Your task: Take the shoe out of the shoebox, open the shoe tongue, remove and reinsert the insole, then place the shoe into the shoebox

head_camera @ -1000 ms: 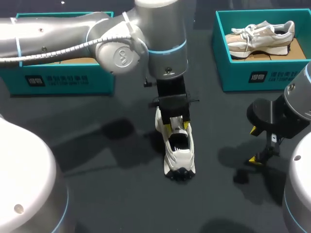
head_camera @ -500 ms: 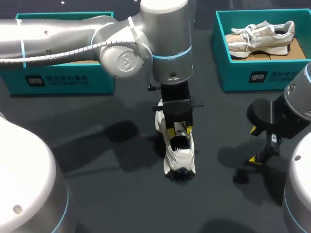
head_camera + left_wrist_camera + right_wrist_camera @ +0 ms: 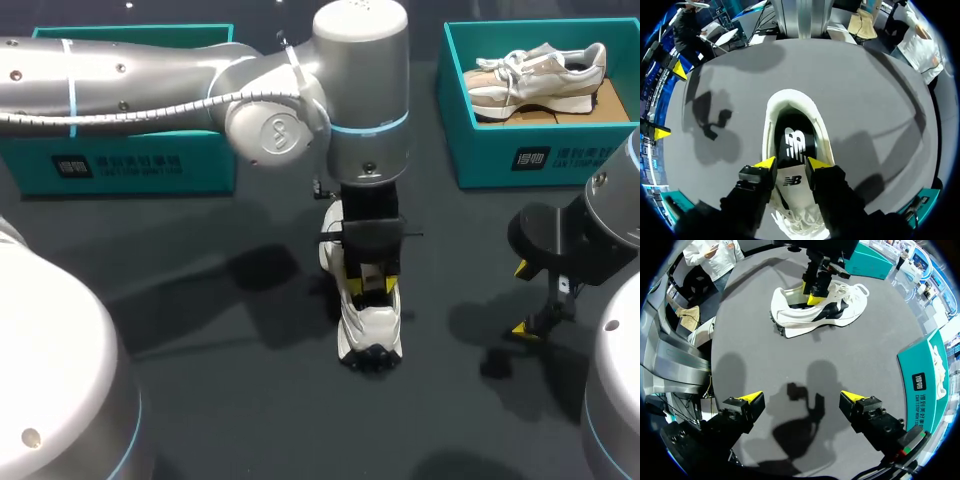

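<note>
Checking in from the remote station. The white shoe point(image 3: 368, 328) is out of its box and stands upright on its sole about mid-desk point(image 3: 200, 400), directly under my left hand point(image 3: 790, 167).

Room first. There's bare dark desk on every side of the shoe. From the left hand's camera the desk's edge curves past well ahead of the heel, so there's plenty of surface beyond it. The two teal shoeboxes sit back along the far side. The left shoebox point(image 3: 130, 165) is behind my left arm point(image 3: 130, 75). The right shoebox point(image 3: 520, 150) is well off to the left hand's other side, with a second, beige shoe point(image 3: 535, 68) lying in it. Neither box touches the white shoe.

Pose: the left arm comes across in front of the left shoebox, then the wrist turns straight down, so the hand points into the shoe's mouth. The tongue point(image 3: 791, 181) is right at the hand, with the laces bunched just behind it. The black insole point(image 3: 792, 142) shows in the shoe just ahead. I can't tell whether the hand is really clamped on the tongue or only sitting around it.

My right hand point(image 3: 801, 399) hangs well apart from the shoe, spread wide and gripping nothing, with only desk and its own shadow under it. From there the shoe is ahead, side-on, with the left hand planted in it.
</note>
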